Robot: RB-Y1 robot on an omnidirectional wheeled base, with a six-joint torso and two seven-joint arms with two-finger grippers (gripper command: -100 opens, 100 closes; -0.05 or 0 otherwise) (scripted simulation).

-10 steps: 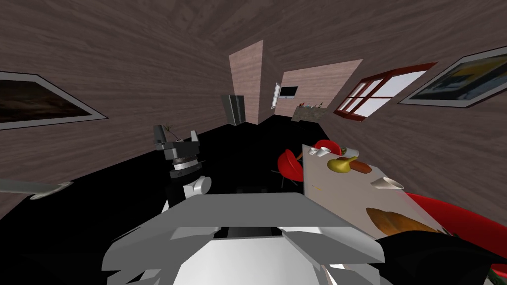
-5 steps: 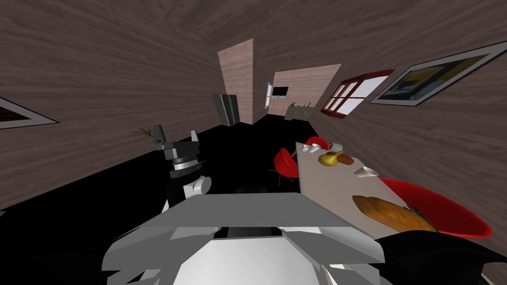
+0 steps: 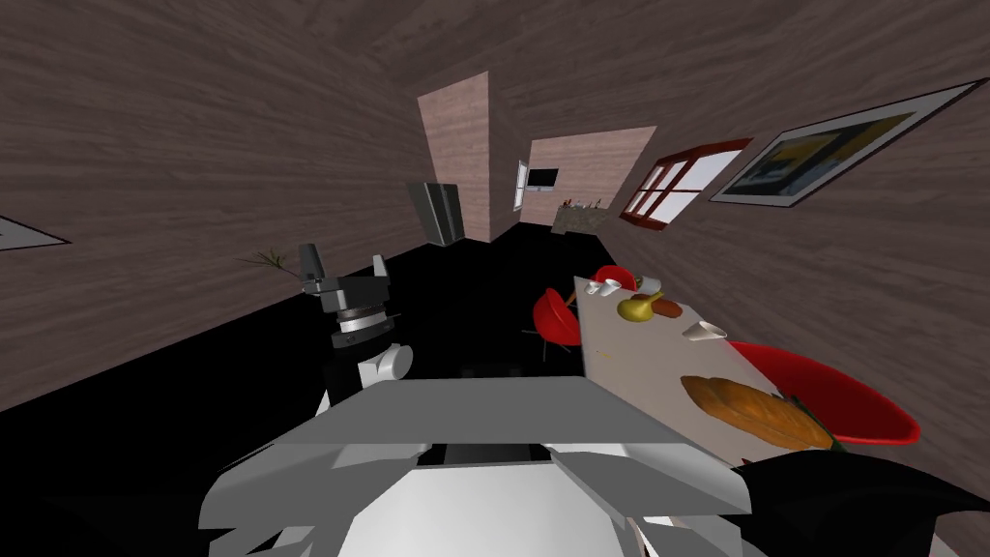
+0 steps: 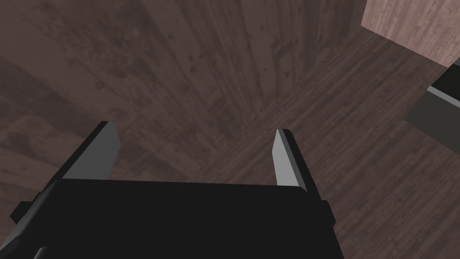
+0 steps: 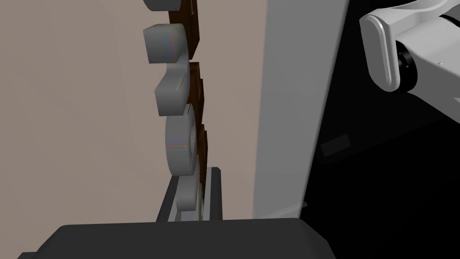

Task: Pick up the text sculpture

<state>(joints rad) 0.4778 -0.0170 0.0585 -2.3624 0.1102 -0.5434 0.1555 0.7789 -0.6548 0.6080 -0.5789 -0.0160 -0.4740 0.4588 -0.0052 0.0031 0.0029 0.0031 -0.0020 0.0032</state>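
Observation:
The text sculpture (image 5: 179, 135) is a row of chunky grey letters with a dark brown backing. It runs away from my right gripper (image 5: 192, 198) above a beige tabletop (image 5: 81, 112), near the table's light grey edge (image 5: 292, 112). That gripper is shut on the sculpture's near end, one finger pressing each side. I cannot tell whether the sculpture touches the table. My left gripper (image 3: 343, 271) is held up in front of my chest on the left, open and holding nothing; its wrist view shows the two fingers (image 4: 101, 150) wide apart.
A long pale table (image 3: 638, 358) stands to my right, carrying a bread loaf (image 3: 754, 411), yellow fruit (image 3: 635, 307) and white cups (image 3: 704, 331). Red chairs (image 3: 556, 319) (image 3: 831, 396) flank it. A grey cabinet (image 3: 437, 213) stands far ahead. The floor is a black area.
The whole head view has slid left: I have turned to the right, and the table sits nearer the middle. My left arm keeps its pose.

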